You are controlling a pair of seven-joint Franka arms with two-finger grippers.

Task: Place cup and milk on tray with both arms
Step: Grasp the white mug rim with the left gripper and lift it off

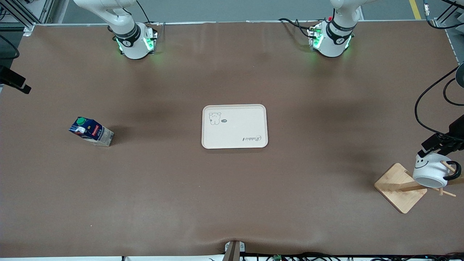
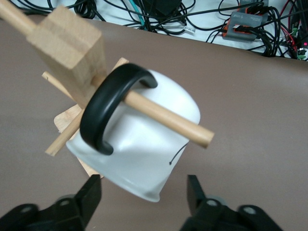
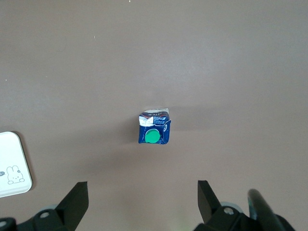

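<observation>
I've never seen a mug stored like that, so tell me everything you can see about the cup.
The cup is a glossy white ceramic-looking mug with a black handle and a black smiley face. It hangs tipped on a wooden rack at the left arm's end of the table, a peg passing through its handle. The left gripper has its fingers on either side of its body; contact is unclear.

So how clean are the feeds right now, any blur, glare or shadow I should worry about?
Front view: even light, soft arm shadows on the table, green glow at both bases, tray sharp. Left wrist view: the cup is crisp, the rack's wooden block close and slightly soft. Right wrist view: the milk is sharp, without glare.
</observation>
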